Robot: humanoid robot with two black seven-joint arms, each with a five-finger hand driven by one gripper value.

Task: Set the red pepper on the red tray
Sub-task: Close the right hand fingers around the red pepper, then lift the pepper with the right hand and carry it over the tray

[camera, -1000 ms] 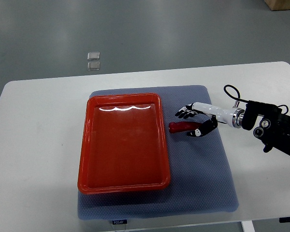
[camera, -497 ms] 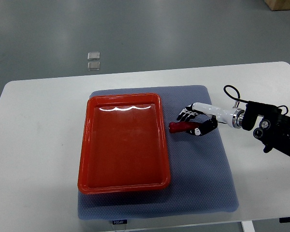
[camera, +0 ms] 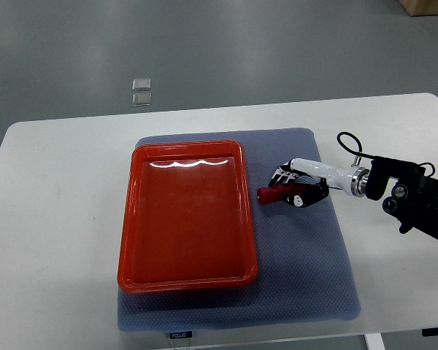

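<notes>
1. Top view is showing the right hand [camera: 292, 188] reaching in from the right edge. Its fingers [camera: 281, 177] are now curled round the red pepper [camera: 269, 194], where a second ago they were spread wide above and beside it.

2. Because the fingers are now closing from both sides, the grasp is looking nearly made. I cannot tell whether the pepper is already lifting or is lying on the mat.

3. Taking the red tray [camera: 187, 273] as landmark, the pepper is sitting just off the tray's right rim, level with its upper half and not yet inside. The tray is holding nothing.

4. For the task, this is meaning the carry to the left over the rim is the step to come, and a short one by my judgement.

5. As for materials, the tray is looking like smooth, glossy plastic, rectangular with rounded corners and a raised lip, and it is catching a glare along its far end.

6. Beneath the tray, a blue-grey mat [camera: 306, 277] with a fine dimpled weave is covering the middle of the white table [camera: 51, 219], which is matte and round-cornered.

7. The pepper is small, elongated and shiny; it is probably slippery under hard black-and-white fingers.

8. No left arm is showing.
</notes>
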